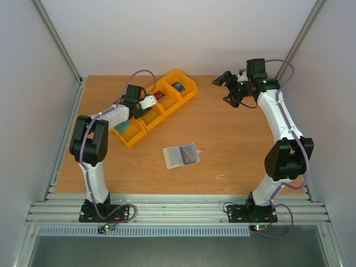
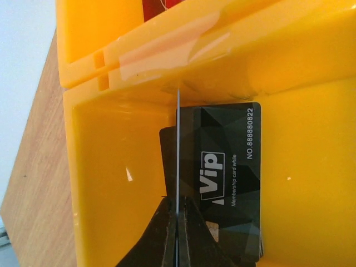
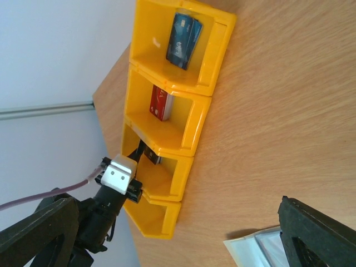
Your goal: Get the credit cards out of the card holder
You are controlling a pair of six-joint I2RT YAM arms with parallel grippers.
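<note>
The card holder lies open and flat on the table, its silvery inside up; a corner shows in the right wrist view. My left gripper reaches into a yellow bin and is shut on a thin credit card seen edge-on. A black card with pale "VIP" marks lies on that bin's floor beside the fingers. A red card sits in the neighbouring bin. My right gripper is open and empty, held high at the far right.
A row of yellow plastic bins runs diagonally across the far left of the table. The far end bin holds a blue card. Grey walls enclose the table on three sides.
</note>
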